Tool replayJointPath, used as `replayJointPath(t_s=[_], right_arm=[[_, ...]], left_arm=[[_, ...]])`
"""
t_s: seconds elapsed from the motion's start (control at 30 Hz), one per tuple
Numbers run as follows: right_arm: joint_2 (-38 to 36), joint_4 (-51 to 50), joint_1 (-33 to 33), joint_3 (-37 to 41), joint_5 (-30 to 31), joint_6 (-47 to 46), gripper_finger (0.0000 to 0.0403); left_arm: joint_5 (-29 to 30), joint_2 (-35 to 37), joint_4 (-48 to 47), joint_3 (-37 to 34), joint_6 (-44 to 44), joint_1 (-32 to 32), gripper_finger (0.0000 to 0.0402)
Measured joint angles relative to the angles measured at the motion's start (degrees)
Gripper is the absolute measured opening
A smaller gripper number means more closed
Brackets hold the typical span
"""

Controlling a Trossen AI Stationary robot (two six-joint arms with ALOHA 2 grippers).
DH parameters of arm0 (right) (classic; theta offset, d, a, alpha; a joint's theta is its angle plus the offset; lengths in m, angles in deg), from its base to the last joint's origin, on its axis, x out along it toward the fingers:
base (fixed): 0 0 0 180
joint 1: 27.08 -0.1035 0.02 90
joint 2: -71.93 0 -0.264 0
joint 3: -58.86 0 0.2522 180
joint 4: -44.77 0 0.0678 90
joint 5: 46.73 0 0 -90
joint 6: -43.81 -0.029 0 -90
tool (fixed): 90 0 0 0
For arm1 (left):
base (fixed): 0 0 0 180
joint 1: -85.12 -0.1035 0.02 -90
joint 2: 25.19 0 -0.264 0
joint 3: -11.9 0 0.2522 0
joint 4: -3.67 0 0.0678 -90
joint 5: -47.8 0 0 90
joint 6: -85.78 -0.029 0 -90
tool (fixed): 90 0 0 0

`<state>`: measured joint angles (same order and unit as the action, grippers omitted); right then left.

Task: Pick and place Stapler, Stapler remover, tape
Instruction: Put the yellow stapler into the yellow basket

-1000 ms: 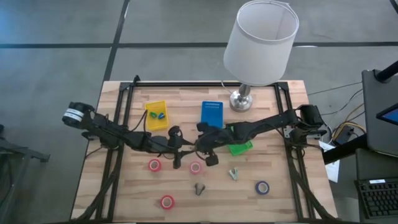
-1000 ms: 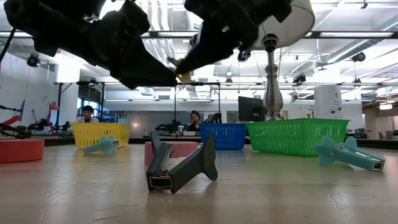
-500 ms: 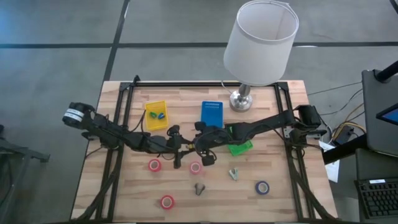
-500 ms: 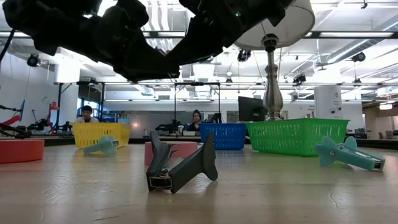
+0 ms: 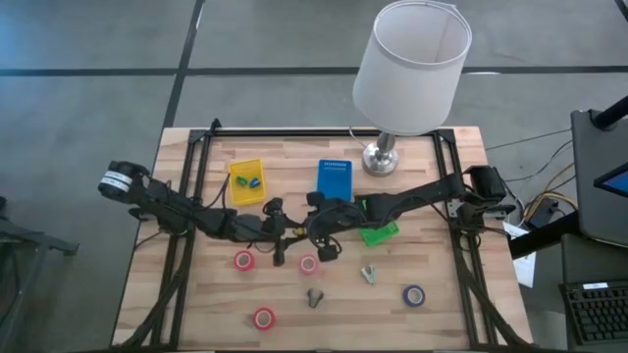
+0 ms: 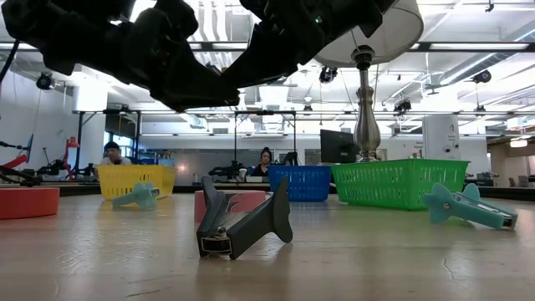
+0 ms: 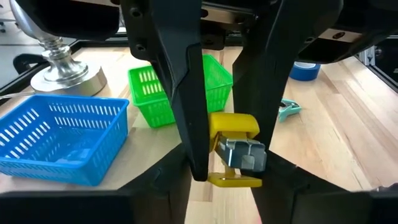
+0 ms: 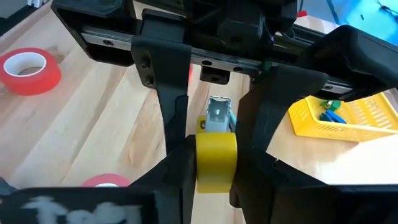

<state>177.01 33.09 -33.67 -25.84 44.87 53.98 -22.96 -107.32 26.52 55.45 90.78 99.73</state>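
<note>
We saw the yellow stapler above mid-table, clamped between both grippers at once: the left gripper (image 5: pixel 278 232) and the right gripper (image 5: pixel 324 238) each had fingers closed on it, facing one another. Since half a second before, nothing had visibly moved; a second before, the right gripper sat slightly farther right. A pink tape roll (image 5: pixel 309 264) lay just near of them, the green basket (image 5: pixel 379 231) to the right.

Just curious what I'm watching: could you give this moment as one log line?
stage: possible handover | right pincer: gripping yellow stapler | left pincer: facing it, close
</note>
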Motion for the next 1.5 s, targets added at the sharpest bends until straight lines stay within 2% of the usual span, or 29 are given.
replayJointPath(t_s=[0.13, 0.27, 0.47, 0.63, 0.73, 0.83, 1.0, 1.1, 1.23, 1.37, 1.5], right_arm=[[-0.2, 0.7, 0.0, 0.0, -0.1, 0.5, 0.01], [-0.2, 0.7, 0.0, 0.0, -0.2, 0.6, 0.0092], [-0.2, -0.1, 0.0, 0.0, -0.1, 0.3, 0.0071], [-1.5, -4.5, 0.0, -0.3, 0.1, 0.0, 0.0065], [-3.1, -6.3, 0.0, -1.1, 0.1, 0.4, 0.0075], [-5.2, -9.8, 0.0, -1.1, 0.5, 0.8, 0.009], [-9.9, -19.5, -0.2, -1.0, 7.9, 1.6, 0.0114], [-12.9, -24.1, -0.3, -0.1, 9.2, -2.6, 0.0122], [-16.9, -24.5, -0.3, 4.3, 9.1, -5.3, 0.0128], [-20.9, -17.8, -0.3, 12.3, 9.1, -6.7, 0.013], [-24.8, -10.4, -0.3, 20.5, 9.1, -7.2, 0.013]], left_arm=[[-0.1, 0.0, 0.0, -0.1, -0.2, 0.7, 0.0176], [-0.1, 0.0, -0.1, 0.0, -0.2, 1.3, 0.0184], [0.4, 0.0, -0.6, 0.0, 0.8, 1.6, 0.0171], [0.1, -0.5, -5.4, 0.0, 1.5, 1.3, 0.0149], [0.2, -2.8, -5.8, -0.1, 2.7, 0.9, 0.0147], [0.1, -6.2, -4.1, 0.9, 0.0, 0.6, 0.0157], [-0.1, -12.4, -4.4, 3.6, -3.1, -1.3, 0.0191], [-1.3, -15.4, -5.6, 5.3, -3.4, -2.3, 0.021], [-5.3, -19.6, -6.7, 6.5, -2.3, -3.1, 0.0221], [-4.1, -21.2, -5.9, 7.2, -2.4, -3.3, 0.0215], [-3.8, -20.8, -6.1, 6.9, -2.1, -3.8, 0.0188]])
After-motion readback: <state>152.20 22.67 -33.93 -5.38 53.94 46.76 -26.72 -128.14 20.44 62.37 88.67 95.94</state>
